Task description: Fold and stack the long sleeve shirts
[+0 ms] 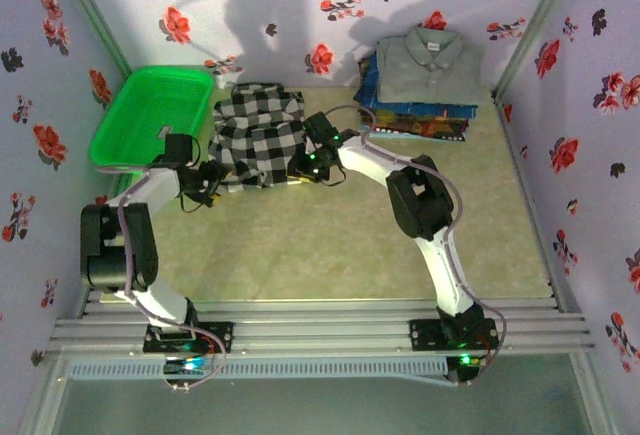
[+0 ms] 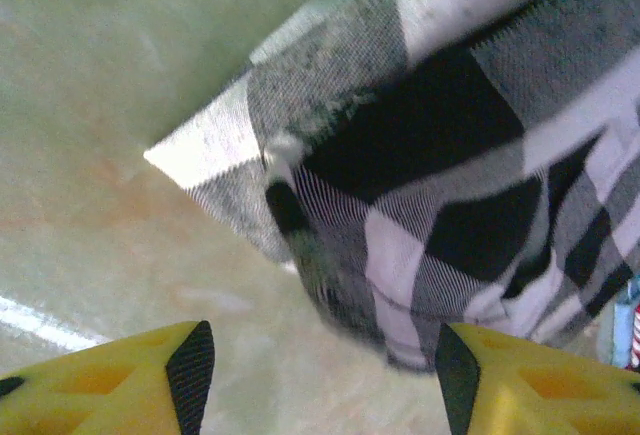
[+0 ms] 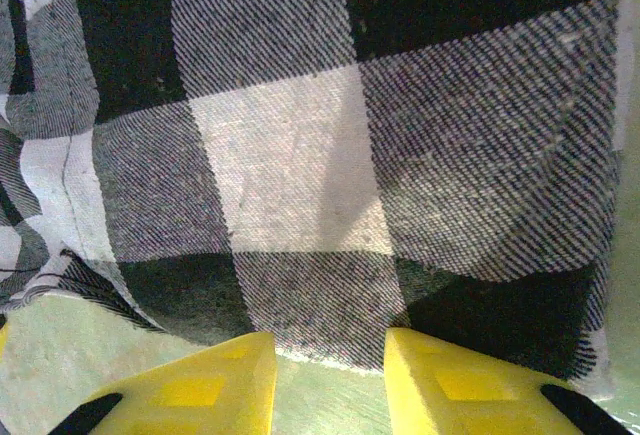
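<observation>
At the upper left of the top view, the green basket (image 1: 150, 115) stands on the table (image 1: 330, 255). Just right of it, the left gripper (image 1: 205, 183) is low beside the lower left corner of the checked shirt (image 1: 258, 130). In the left wrist view its yellow fingers (image 2: 100, 390) stand wide apart at the bottom of the frame. Nothing is between them, and the shirt corner lies above, toward the upper right.

The checked shirt lies as a loosely folded bundle at the upper centre of the top view. The right gripper (image 1: 305, 167) is at its lower right edge. In the right wrist view a narrow gap parts its fingers, with bare table between them. The hem lies just past the tips and seems not gripped, but the view is too close to be sure.

At the upper right, the grey shirt (image 1: 425, 63) lies folded on a stack of patterned shirts (image 1: 420, 120).
</observation>
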You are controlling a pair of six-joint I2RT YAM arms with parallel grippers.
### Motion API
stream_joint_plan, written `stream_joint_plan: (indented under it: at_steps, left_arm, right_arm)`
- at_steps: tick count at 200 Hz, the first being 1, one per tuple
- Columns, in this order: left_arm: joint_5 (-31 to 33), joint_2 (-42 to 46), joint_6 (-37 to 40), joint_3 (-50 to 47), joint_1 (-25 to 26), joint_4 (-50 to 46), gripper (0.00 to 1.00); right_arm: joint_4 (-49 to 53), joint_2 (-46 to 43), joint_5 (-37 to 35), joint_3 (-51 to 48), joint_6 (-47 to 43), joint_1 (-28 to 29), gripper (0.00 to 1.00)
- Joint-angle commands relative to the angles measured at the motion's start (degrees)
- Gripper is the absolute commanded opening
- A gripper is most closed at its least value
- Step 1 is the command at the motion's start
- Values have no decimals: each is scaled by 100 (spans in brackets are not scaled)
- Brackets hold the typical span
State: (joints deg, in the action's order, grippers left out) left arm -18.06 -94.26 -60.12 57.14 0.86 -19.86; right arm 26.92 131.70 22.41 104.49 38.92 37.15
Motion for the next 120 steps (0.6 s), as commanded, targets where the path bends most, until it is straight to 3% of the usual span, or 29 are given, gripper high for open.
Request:
stream_joint_plan:
  at_steps: [1, 42, 55, 80, 120]
  left_arm:
    - [190, -323, -260, 373, 28, 177, 55]
    - [391, -585, -239, 1060, 58, 77, 34]
    - [321, -706, -141, 1313, 95, 78, 24]
    - [179, -1051, -102, 1785, 212, 99, 14]
    - [97, -1831, 147, 2971, 476, -161, 12]
  right_arm:
    - [20, -170, -49, -6, -108, 55, 35]
    - [6, -456, -42, -231, -166, 100, 35]
    - [-59, -487, -41, -347, -135, 109, 35]
    - [-185, -400, 31, -451, -10, 109, 35]
    - [-214, -463, 40, -471, 14, 133, 35]
